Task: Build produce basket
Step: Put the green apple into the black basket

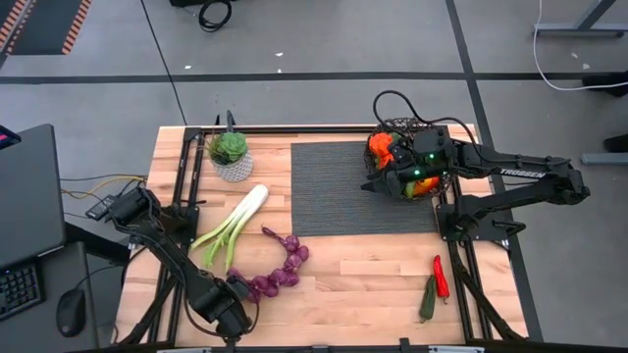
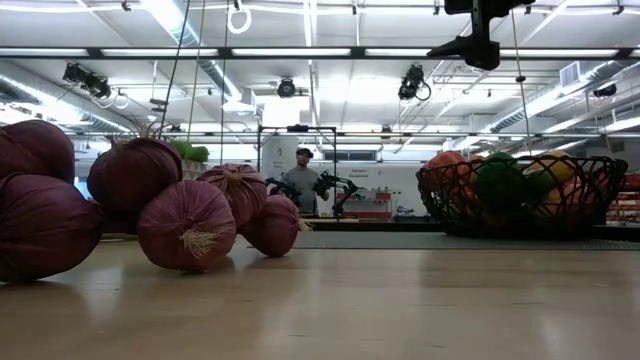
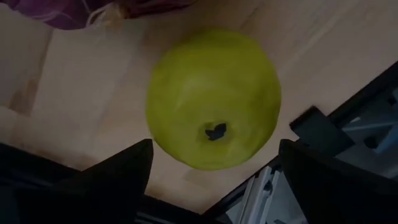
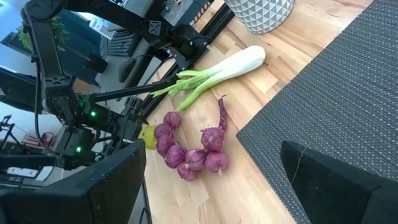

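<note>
The wooden desk [image 1: 373,284] carries a dark ribbed mat [image 1: 353,186] across its middle. At the mat's far right corner sits the basket [image 1: 407,162], a dark wire bowl already heaped with orange, green, yellow and red produce; the low view shows the pile rising above its rim. The right claw [image 1: 378,183] hovers just beside the basket over the mat's edge, its fingers spread wide and holding nothing. The left arm reaches along the desk's left edge to the near corner, where the left claw [image 3: 211,171] stands wide open just above a green apple [image 3: 213,98] that lies on the wood, not gripped. Just beside that apple begins a curved string of purple bulbs [image 1: 283,267]. A leek [image 1: 232,227] lies aslant between the string and a small potted plant [image 1: 231,155] in a white patterned pot. Well apart, near the right front edge, a red chilli [image 1: 441,277] and a green chilli [image 1: 429,298] lie side by side.
</note>
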Motion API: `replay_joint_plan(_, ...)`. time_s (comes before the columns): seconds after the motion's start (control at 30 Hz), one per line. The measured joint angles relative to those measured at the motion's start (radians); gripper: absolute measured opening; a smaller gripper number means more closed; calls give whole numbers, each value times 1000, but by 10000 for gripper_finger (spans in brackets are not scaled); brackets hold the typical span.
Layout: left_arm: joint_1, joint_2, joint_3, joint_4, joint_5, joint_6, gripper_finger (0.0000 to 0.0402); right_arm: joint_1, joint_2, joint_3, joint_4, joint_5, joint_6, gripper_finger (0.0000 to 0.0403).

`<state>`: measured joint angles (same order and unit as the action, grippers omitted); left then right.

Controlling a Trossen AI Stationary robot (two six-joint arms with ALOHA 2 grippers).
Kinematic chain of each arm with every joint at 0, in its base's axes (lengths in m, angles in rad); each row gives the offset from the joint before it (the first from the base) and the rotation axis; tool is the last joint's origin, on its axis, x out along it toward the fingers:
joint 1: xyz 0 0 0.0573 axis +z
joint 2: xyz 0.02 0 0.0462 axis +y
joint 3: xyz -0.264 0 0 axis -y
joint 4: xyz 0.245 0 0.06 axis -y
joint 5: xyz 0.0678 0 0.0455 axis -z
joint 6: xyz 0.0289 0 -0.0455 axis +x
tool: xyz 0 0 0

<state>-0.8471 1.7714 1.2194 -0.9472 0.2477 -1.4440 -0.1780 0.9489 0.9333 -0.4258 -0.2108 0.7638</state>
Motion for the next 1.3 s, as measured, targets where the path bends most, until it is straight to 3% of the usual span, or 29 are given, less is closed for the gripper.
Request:
replay_joint_plan(0.47,38,0,0,-2,-20,-72,355,0,0,0,-38,1,-4,375)
replay_joint_plan(0.7,37,0,1,62,-124,-64,355,0,0,0,-40,-6,3,375)
replay_joint_plan(1.3,29,71,2,52,-146,-52,355,0,0,0,-48,3,3,375)
